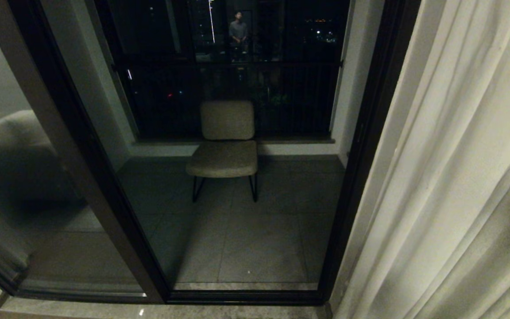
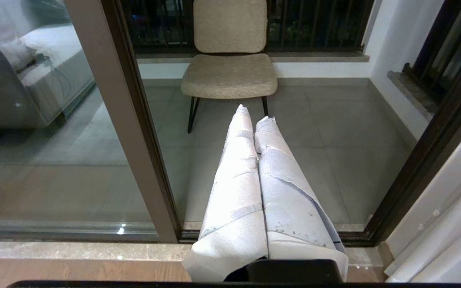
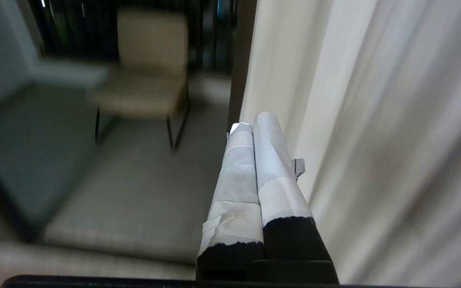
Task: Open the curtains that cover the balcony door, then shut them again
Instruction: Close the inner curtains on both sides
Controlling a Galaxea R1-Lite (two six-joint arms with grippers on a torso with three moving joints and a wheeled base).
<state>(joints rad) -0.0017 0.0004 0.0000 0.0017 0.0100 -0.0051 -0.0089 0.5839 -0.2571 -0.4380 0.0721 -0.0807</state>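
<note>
The balcony door [image 1: 361, 146] is a tall glass panel in a dark frame, with a second glazed panel to its left. Through the glass, a beige padded chair [image 1: 226, 141] on thin black legs stands on the tiled balcony floor [image 1: 255, 239], in front of a dark railing [image 1: 237, 88]. A person's reflection [image 1: 238, 33] shows in the glass near the top of the head view.

The curtains [image 1: 458, 177] appear as a cream pleated panel gathered at the right side of the door, hanging down past the right frame post. The glass itself stands uncovered.

Neither arm appears in the head view.

The right gripper [image 3: 254, 124] has its two tape-wrapped fingers [image 3: 234, 176] pressed together, with nothing between them. It points toward the right door post. The curtain fabric runs just beside the fingers on the side away from the chair, near but not seen to be touching; contact cannot be confirmed, since that view is blurred.

The left gripper [image 2: 253, 112] also has its wrapped fingers [image 2: 238, 188] together and empty. It points at the lower part of the door glass in line with the chair, well apart from the curtain, which shows only at the edge of the left wrist view.
</note>
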